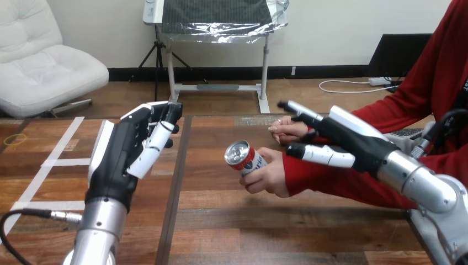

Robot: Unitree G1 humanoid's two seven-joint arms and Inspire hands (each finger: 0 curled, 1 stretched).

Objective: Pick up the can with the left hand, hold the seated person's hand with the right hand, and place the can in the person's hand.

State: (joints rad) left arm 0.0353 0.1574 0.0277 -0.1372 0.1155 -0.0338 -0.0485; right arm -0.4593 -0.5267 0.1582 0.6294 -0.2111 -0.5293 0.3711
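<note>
The can point(245, 157) lay tilted in the person's hand point(271, 175). That hand's fingers were curled round the can's lower part, and it held the can clear of the table point(221, 232). From this placement the hand-over step was judged complete or in its final stage.

Left of the can and well apart from it, the robot's left hand point(129, 152) was raised over the table. Its fingers were relaxed and loosely bent, and it grasped nothing.

Right of the can, the robot's right hand point(353, 141) hovered above the red sleeve point(325, 179) of the arm holding the can. Its fingers were stretched out, not clenched, and its thumb was above the sleeve just behind the wrist. No finger was seen curled round the wrist, so a hold could not be confirmed.

As judged, the next move called for the right hand to move away from above the sleeve and both arms to draw away from the can without nudging it.

Behind the can, the person's second hand point(287, 131) rested on the table, just beside the right hand's outstretched fingers, and it could obstruct a careless withdrawal. Far left of the can, white tape strips point(60, 149) marked the table, clear of both arms.
</note>
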